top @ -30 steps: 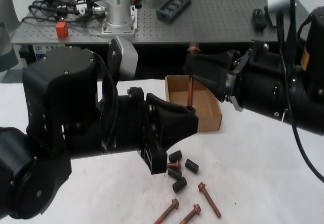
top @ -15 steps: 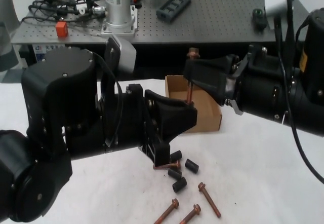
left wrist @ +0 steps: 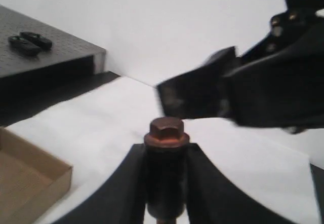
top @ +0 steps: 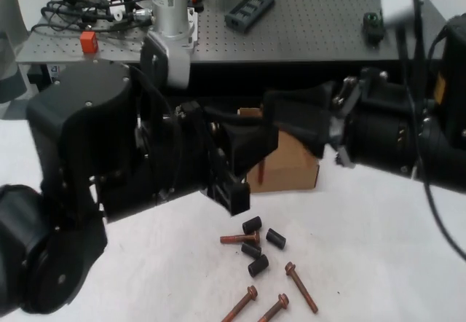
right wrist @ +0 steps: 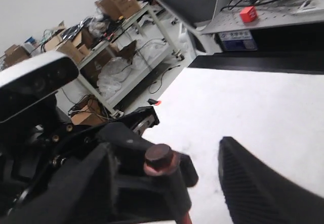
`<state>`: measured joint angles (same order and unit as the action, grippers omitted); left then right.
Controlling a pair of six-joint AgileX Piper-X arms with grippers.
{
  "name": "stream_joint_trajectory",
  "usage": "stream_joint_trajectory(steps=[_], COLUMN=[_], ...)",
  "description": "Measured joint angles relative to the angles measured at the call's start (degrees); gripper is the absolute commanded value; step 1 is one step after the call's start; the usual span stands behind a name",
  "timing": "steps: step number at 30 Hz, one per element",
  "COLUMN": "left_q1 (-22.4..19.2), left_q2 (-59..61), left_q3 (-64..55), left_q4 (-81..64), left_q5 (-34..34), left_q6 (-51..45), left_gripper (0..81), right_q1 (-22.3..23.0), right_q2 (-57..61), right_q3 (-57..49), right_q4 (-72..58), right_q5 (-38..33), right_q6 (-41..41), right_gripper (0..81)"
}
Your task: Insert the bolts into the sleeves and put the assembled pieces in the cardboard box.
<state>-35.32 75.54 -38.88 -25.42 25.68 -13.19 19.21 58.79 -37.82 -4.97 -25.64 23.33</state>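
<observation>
Left hand [left wrist: 166, 155] clamped tight on a black sleeve [left wrist: 164, 183] with a copper bolt [left wrist: 166, 133] seated in it, held above the worktop [top: 378, 249] beside the cardboard box [top: 295, 163]. The right hand [right wrist: 167, 148] is spread wide around the bolt's head.

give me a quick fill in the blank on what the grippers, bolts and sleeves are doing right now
1. The left gripper is shut on a black ____ with a bolt standing in it.
2. The right gripper is ____, one finger on either side of the bolt's head.
3. On the white cloth lie ____ other bolts.

Missing words: sleeve; open; four.
</observation>
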Motion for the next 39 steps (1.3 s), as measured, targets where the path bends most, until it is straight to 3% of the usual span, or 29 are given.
stream_joint_trajectory(steps=[4, 10, 12, 16, 17, 20, 24, 27, 31, 35, 39], left_q1=[0.6, 0.8, 0.8, 1.0, 1.0, 1.1, 1.2, 1.4, 1.4, 1.8, 2.7], left_q2=[10.7, 30.0, 34.0, 49.1, 49.7, 55.7, 62.6, 66.8, 68.8, 68.0, 62.8], left_q3=[-7.5, -36.0, -41.6, -64.5, -64.5, -74.4, -83.7, -89.7, -91.3, -91.4, -91.4], left_q4=[3.2, 24.1, 28.6, 44.3, 45.0, 50.7, 56.8, 60.8, 63.0, 64.7, 73.6], left_q5=[-5.1, -8.1, -8.7, -9.9, -10.0, -10.2, -9.5, -7.5, -6.1, -2.8, -6.2], left_q6=[-3.8, -6.9, -7.0, -7.0, -7.0, -7.0, -7.7, -8.8, -10.5, -10.6, -4.4], left_gripper=[0.7, 0.7, 0.7, 0.6, 0.2, 5.4, 23.9, 33.2, 33.7, 30.5, 25.8], right_q1=[-5.5, -14.6, -16.6, -19.3, -19.7, -19.7, -19.7, -19.7, -19.6, -18.2, -12.4], right_q2=[-4.7, -13.3, -14.6, -15.5, -15.4, -15.4, -15.4, -14.7, -10.8, -4.1, 9.9], right_q3=[0.0, 0.0, 0.0, 0.0, 0.0, 0.0, 0.0, -0.1, -1.6, -3.7, -7.5], right_q4=[4.6, 17.8, 21.3, 25.5, 26.1, 27.3, 27.7, 28.6, 31.5, 35.7, 40.9], right_q5=[0.8, 8.6, 11.3, 13.1, 13.2, 13.4, 13.4, 12.2, 10.2, 10.2, 13.4], right_q6=[-1.3, -8.3, -9.6, -10.3, -10.3, -10.3, -10.3, -10.5, -12.0, -15.5, -21.1], right_gripper=[42.3, 42.3, 42.3, 42.3, 42.3, 42.3, 42.3, 41.8, 35.8, 36.0, 36.0])
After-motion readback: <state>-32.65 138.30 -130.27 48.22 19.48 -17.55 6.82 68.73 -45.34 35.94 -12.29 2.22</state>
